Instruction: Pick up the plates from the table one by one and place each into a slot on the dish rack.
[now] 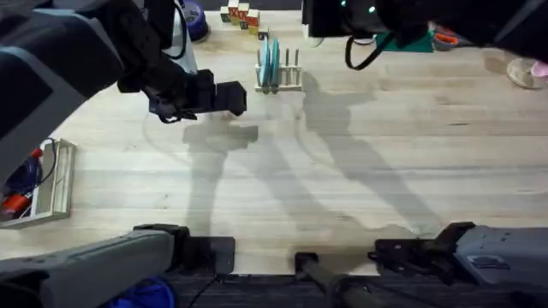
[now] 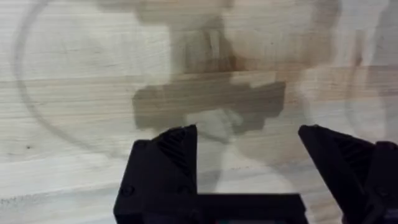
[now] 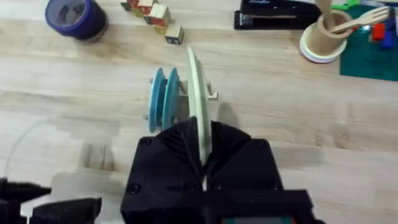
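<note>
The right gripper (image 3: 204,163) is closed tight on the rim of the cream-yellow plate (image 3: 198,102), which stands on edge between the 2 black fingers (image 3: 177,146) with no gap visible at either side. In the right wrist view this plate sits above the dish rack (image 3: 211,94), just beside the 2 blue-teal plates (image 3: 163,99) that already stand upright in adjacent slots. Whether the cream-yellow plate touches the rack base cannot be determined. In the overhead view the dish rack (image 1: 289,84) stands at the far centre of the table (image 1: 360,162), with the blue-teal plates (image 1: 271,64) in its left slots and bare dowel pegs to their right; the right arm shows large and dark above the far edge. The left gripper (image 2: 249,149) is wide open and holds nothing; its fingers (image 2: 168,158) hang over bare tabletop (image 2: 74,112), above their own shadow. In the overhead view the left gripper (image 1: 224,97) sits to the left of the dish rack, near it but apart. A wooden tray (image 1: 53,184) lies at the left edge of the table.
</note>
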Robot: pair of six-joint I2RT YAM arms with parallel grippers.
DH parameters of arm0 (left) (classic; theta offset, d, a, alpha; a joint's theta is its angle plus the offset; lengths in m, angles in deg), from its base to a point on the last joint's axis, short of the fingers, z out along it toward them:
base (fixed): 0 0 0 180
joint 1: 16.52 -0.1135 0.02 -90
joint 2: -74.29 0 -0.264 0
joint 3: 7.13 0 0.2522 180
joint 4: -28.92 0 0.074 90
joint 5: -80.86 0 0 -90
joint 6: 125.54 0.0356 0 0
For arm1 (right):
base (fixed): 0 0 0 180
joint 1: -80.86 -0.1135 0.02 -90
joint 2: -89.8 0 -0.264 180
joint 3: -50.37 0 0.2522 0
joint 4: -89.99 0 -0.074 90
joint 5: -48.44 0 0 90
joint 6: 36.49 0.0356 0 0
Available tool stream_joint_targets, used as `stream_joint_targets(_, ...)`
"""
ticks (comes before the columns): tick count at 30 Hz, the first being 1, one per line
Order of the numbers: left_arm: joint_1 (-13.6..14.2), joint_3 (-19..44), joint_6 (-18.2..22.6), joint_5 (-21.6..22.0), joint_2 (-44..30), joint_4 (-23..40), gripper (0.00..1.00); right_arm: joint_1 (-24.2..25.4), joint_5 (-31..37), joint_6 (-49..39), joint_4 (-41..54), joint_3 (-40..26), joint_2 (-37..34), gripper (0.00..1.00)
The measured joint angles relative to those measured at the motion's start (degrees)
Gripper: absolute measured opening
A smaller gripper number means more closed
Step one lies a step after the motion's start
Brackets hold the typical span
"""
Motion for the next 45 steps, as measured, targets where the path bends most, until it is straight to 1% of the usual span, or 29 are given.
stream_joint_targets(4, 0.0, 0.0, 0.0, 0.0, 0.0, 1.4, 0.993, -2.3, 5.3, 3.2, -0.4, 0.0, -0.4, 0.033)
stream_joint_targets(10, 0.0, 0.0, 0.0, 0.0, 0.0, 1.6, 0.993, -3.5, 8.4, 6.8, -2.5, 0.0, -2.9, 0.033)
stream_joint_targets(19, 0.0, 0.0, 0.0, 0.0, 0.0, 1.3, 0.993, -3.5, 9.4, 10.0, -5.1, 0.0, -5.0, 0.033)
stream_joint_targets(32, 0.0, 0.0, 0.0, 0.0, 0.0, 1.1, 0.993, -3.5, 9.7, 10.3, -5.8, 0.0, -5.4, 0.033)
stream_joint_targets(40, 0.0, 0.0, 0.0, 0.0, 0.0, 1.1, 0.993, -3.4, 10.8, 9.7, -9.0, -0.1, -9.5, 0.033)
stream_joint_targets(45, 0.0, 0.0, 0.0, 0.0, 0.0, 1.1, 0.993, -2.7, 10.9, 9.6, -11.1, -0.2, -10.3, 0.033)
